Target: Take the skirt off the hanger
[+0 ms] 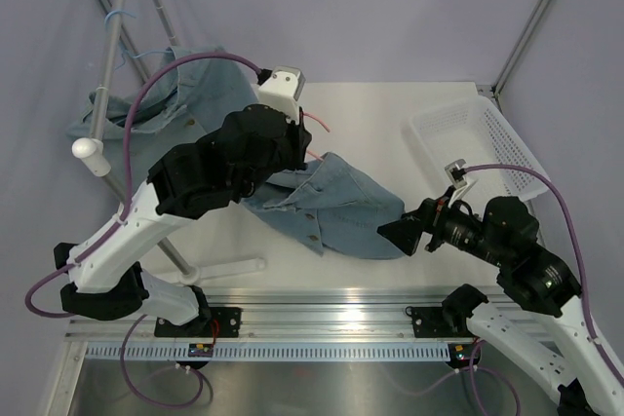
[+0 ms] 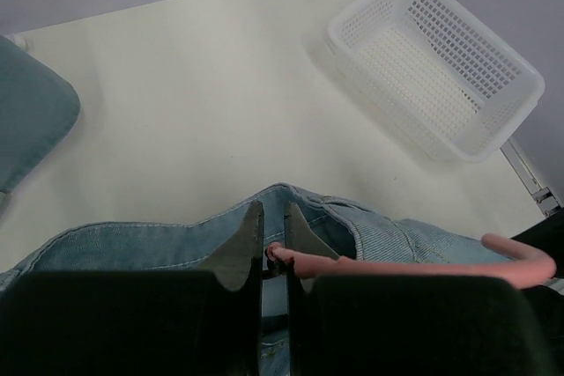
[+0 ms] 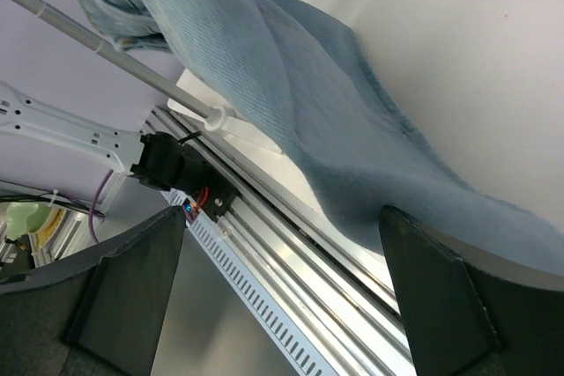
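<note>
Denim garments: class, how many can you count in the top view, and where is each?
2. The skirt lies mid-table, its pink hanger held by the left gripper; a second garment hangs at the far-left rack. The left arm may hide more.

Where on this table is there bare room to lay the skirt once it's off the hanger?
Bare tabletop lies at the back, between the skirt and the empty basket. A thinner strip runs between the skirt and the near rail. The middle is crowded: the left gripper and right gripper are both at the skirt.
</note>
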